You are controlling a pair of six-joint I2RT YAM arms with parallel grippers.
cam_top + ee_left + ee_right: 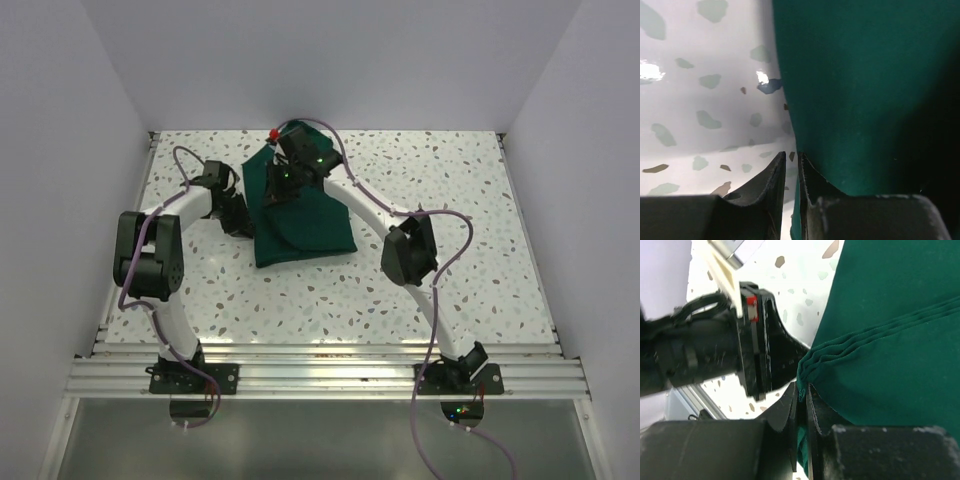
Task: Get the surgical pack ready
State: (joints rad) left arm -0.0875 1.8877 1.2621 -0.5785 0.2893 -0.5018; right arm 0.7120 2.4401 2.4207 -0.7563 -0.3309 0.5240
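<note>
The surgical pack shows as a dark green cloth (310,225) folded into a bundle at the middle of the table. No steel tray, instruments or gauze pads are in view. My left gripper (238,215) is at the bundle's left edge. In the left wrist view its jaws (791,155) are nearly closed, with a strip of the cloth (855,90) between them. My right gripper (277,190) is over the bundle's far left part. In the right wrist view it (802,387) is shut on the layered corner of the cloth (890,365).
The speckled white table (450,200) is walled at the back and sides, with a metal rail (320,350) along its near edge. A small red part (273,133) shows by the cloth's far corner. The left arm's black gripper body (750,355) sits close beside my right gripper.
</note>
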